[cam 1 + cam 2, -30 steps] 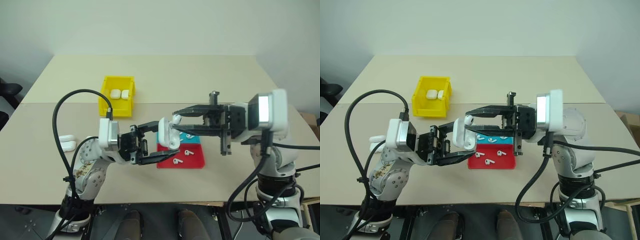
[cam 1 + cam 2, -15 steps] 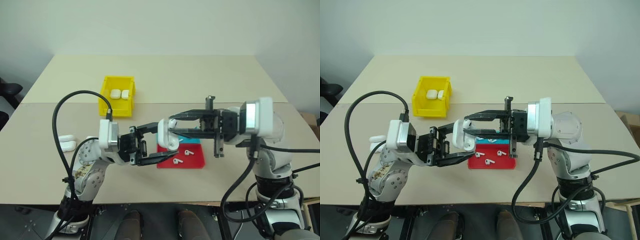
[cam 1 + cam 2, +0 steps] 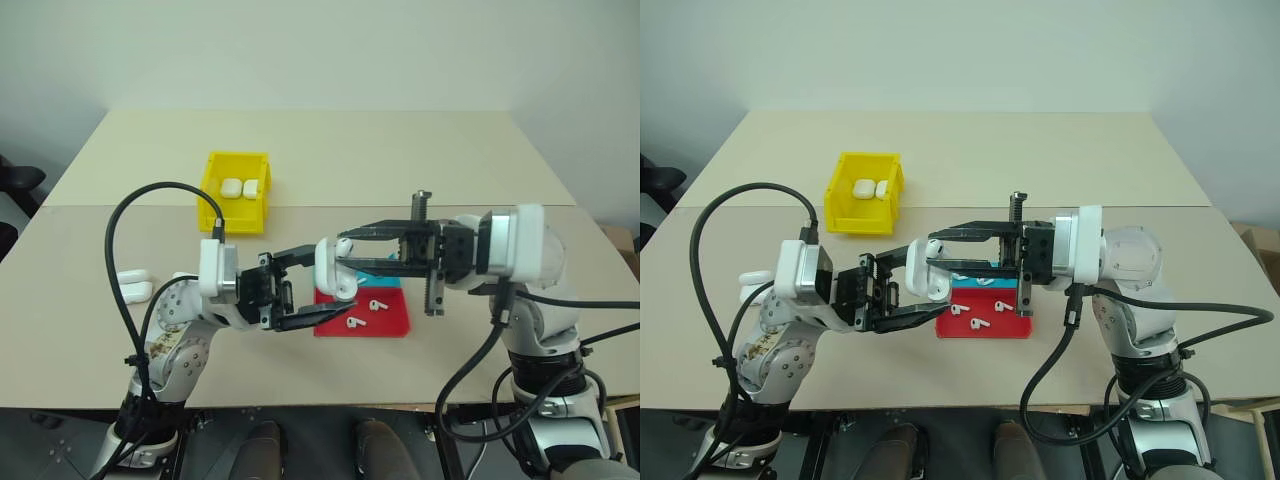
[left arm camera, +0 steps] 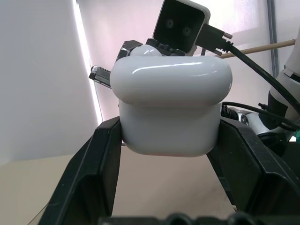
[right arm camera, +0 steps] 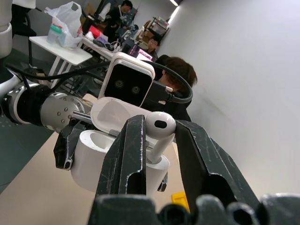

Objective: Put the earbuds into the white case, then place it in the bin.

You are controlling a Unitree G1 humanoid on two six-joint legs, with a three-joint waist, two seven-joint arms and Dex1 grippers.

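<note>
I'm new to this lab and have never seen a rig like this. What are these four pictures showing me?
A two-armed robot works at a table. Two pictures come from its head, looking down; the other two from cameras on its wrists. The left tool is shut on an open white case. The right tool pinches one earbud just above the case's opening. Below lies a red-and-teal tray with loose earbuds. A yellow bin farther back holds two cases, and spare cases sit near the left edge. People show in the right wrist view's background.
</note>
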